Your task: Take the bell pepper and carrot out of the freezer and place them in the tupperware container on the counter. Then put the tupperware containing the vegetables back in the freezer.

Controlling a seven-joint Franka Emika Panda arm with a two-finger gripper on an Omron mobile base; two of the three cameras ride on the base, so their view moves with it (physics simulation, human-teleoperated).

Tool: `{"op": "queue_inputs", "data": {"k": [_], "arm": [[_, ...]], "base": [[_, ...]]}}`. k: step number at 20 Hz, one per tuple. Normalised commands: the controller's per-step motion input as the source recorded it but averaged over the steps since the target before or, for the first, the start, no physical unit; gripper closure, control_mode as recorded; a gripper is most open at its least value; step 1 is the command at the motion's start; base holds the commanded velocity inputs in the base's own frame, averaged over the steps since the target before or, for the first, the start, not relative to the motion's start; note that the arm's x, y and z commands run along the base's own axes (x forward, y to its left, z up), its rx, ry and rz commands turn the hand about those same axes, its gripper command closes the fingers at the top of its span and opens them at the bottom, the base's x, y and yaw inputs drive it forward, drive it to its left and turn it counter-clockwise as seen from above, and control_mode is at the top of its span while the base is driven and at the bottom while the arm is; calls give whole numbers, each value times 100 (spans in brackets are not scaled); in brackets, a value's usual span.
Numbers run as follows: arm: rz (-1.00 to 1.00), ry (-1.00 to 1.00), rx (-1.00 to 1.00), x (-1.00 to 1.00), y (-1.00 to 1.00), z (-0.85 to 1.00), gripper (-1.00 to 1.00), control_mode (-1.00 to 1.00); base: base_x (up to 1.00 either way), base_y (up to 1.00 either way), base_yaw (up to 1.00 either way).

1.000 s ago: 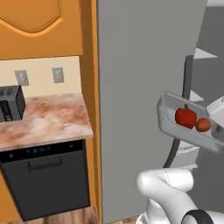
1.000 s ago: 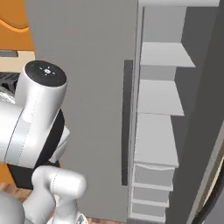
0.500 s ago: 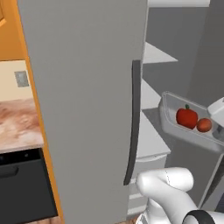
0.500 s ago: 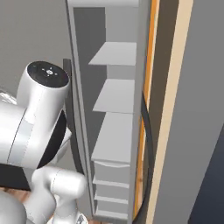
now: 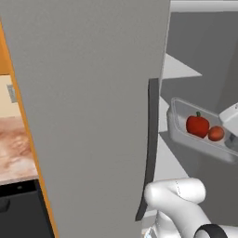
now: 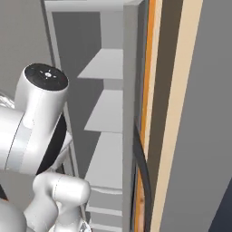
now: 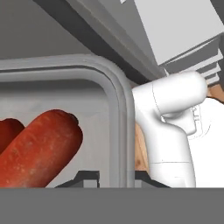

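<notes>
The grey tupperware container (image 5: 180, 131) hangs in the air in front of the open freezer (image 5: 93, 116). The red bell pepper (image 5: 197, 126) with its green stem and the smaller orange-red carrot (image 5: 215, 133) lie inside it. My gripper (image 7: 116, 177) is shut on the tray's near rim (image 7: 119, 113), one fingertip (image 7: 87, 177) inside the wall and the other outside. The carrot (image 7: 39, 151) fills the lower left of the hand view, and the pepper (image 7: 8, 131) peeks in at the left edge. Pale freezer shelves (image 6: 106, 113) show beyond. A strip of counter (image 5: 16, 148) sits at far left.
The freezer door with its long dark handle (image 5: 149, 148) stands close in front of the base, left of the held tray. An orange cabinet side panel (image 6: 152, 90) runs along the freezer's right. A black dishwasher front (image 5: 18, 214) lies under the counter.
The whole picture has slid left as the camera moved: the toaster and most of the counter left the view, and the freezer interior came closer. The held tray kept its place relative to the base.
</notes>
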Motion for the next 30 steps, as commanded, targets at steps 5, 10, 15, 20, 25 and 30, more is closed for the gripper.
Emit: {"op": "queue_inputs", "data": {"k": [5,10,15,20,25,30], "arm": [[0,0,0,0,0,0,100,100],[0,0,0,0,0,0,100,100],[-4,0,0,4,0,0,100,-100],[-29,-3,0,2,11,1,100,-100],[-37,-4,0,0,7,2,100,-100],[-31,-3,1,-2,0,10,100,-100]], "base": [[26,-73,0],[10,-45,0],[22,-1,-7],[0,0,0],[0,0,0],[0,0,0]]}}
